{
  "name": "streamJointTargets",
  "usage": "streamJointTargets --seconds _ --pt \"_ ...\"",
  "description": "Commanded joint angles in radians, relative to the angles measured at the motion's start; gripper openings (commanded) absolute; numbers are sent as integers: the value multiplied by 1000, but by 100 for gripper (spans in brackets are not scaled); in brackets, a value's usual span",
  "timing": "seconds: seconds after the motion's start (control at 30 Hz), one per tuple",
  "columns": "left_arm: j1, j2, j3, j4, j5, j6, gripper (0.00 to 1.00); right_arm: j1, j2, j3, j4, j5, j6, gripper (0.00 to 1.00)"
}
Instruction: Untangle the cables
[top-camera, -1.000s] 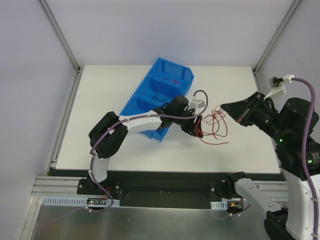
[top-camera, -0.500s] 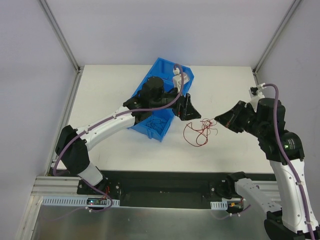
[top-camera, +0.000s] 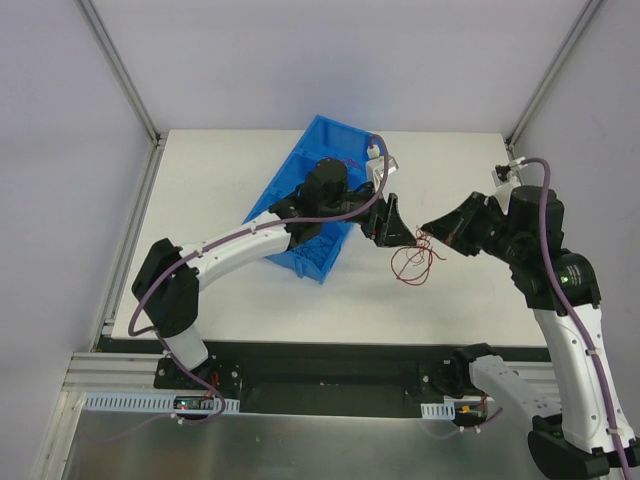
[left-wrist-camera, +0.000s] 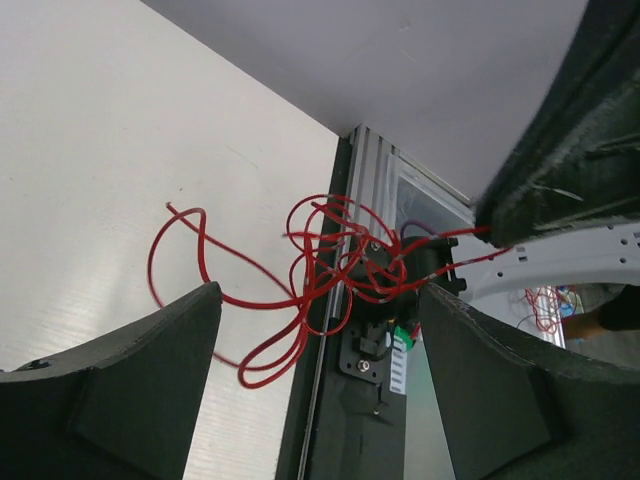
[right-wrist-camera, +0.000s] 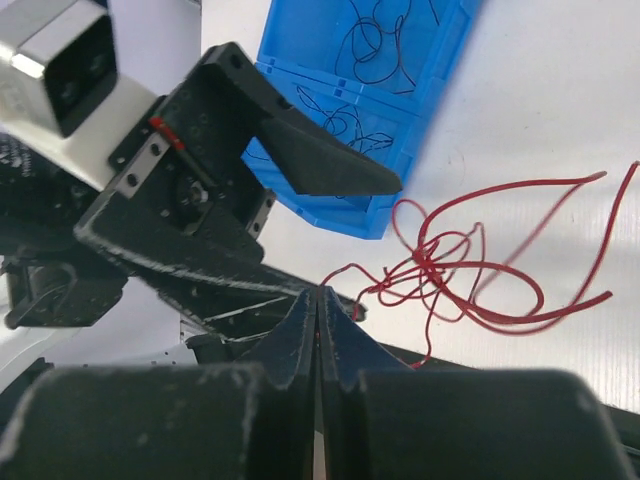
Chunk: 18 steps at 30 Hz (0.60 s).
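Observation:
A tangle of thin red cables (top-camera: 412, 262) hangs well above the white table, right of a blue bin. It also shows in the left wrist view (left-wrist-camera: 320, 265) and the right wrist view (right-wrist-camera: 450, 270). My right gripper (top-camera: 426, 231) (right-wrist-camera: 318, 293) is shut on one red strand that runs from its tip to the tangle. My left gripper (top-camera: 401, 231) (left-wrist-camera: 320, 300) is open and empty, its jaws spread wide on either side of the tangle, close to the right gripper's tip. Thin black cables (right-wrist-camera: 372, 38) lie in the bin's compartments.
The blue divided bin (top-camera: 318, 160) (right-wrist-camera: 425, 120) lies slantwise at the table's middle back, under the left arm. The table's near edge with its metal rail (left-wrist-camera: 345, 200) is well below the tangle. Frame posts stand at the back corners.
My left gripper has risen beside the red tangle. My right gripper has moved slightly left and down with its strand, and the tangle has bunched up closer to it.

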Motion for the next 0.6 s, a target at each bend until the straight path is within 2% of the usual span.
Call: streamJointTargets --seconds 0.0,0.23,0.47,0.57 --pt "-10 42 71 38 -32 -45 78 0 -21 3 66 -38 33 0" --pt "-12 44 88 41 -5 -48 79 1 -40 -35 71 -39 25 0" --pt "-10 -65 -14 98 23 -19 86 1 -45 -47 71 -35 11 0" --pt "-10 -77 -27 121 12 -19 84 1 -47 -50 76 -41 14 0"
